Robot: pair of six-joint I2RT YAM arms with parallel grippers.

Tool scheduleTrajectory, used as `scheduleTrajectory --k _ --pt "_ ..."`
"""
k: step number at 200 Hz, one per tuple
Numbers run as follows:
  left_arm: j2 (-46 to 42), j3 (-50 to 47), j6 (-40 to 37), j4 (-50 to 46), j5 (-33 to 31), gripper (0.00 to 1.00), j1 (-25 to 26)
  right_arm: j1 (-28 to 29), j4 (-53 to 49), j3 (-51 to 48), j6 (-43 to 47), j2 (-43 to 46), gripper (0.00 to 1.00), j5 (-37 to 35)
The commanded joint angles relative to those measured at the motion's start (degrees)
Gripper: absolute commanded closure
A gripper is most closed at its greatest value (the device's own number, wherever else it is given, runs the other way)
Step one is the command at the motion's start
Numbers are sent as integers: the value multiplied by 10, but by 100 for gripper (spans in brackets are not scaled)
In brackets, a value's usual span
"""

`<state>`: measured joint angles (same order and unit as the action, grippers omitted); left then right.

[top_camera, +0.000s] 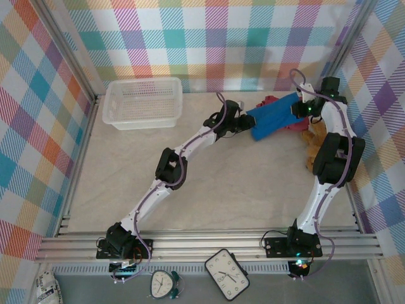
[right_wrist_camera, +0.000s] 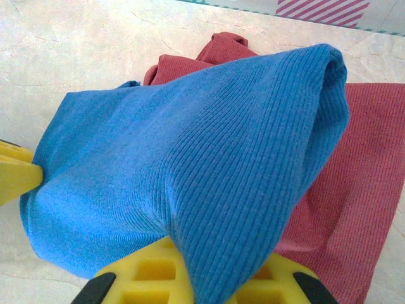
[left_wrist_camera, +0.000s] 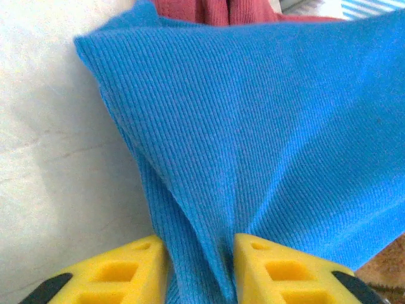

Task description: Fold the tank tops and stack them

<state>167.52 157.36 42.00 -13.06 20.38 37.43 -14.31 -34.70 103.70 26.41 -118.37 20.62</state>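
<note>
The bright blue tank top (top_camera: 272,117) is stretched between my two grippers at the back right of the table, over a dark red tank top (top_camera: 297,121). My left gripper (top_camera: 248,123) is at its left end. In the left wrist view its yellow fingers (left_wrist_camera: 126,269) stand apart, open, with a fold of blue cloth (left_wrist_camera: 253,126) running loose between them. My right gripper (top_camera: 297,109) is shut on the other end. In the right wrist view the blue cloth (right_wrist_camera: 190,145) drapes over its fingers (right_wrist_camera: 145,275), above red cloth (right_wrist_camera: 361,164).
A white mesh basket (top_camera: 142,101) stands at the back left. A brown teddy bear (top_camera: 314,147) lies beside the right arm, just near of the tank tops. Checked walls close in the back and both sides. Two clocks (top_camera: 226,273) lie below the front rail.
</note>
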Motion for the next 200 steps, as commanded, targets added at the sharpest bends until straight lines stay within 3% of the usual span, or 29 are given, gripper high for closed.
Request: scheduleTrajectory --k 1,28,49,83,127,174,200 --pt "-1 20 10 20 -24 64 -11 -12 12 3 -2 -22 95 3" --pt "-7 20 12 12 -29 58 -18 -20 -27 37 -19 -53 88 -29" --pt "-14 20 1 -4 -28 56 -21 -21 -13 27 -31 -53 66 -81" --pt "-36 21 -15 -52 -24 51 -30 -21 -31 46 -41 -46 58 -99" --pt "-88 20 -73 -151 -8 47 -49 -11 9 9 -51 43 44 -72" --pt "-166 7 -170 -282 -25 42 -59 35 68 -54 -59 85 40 21" --pt "-215 -43 -193 -312 -29 40 -67 60 67 -47 -57 49 39 5"
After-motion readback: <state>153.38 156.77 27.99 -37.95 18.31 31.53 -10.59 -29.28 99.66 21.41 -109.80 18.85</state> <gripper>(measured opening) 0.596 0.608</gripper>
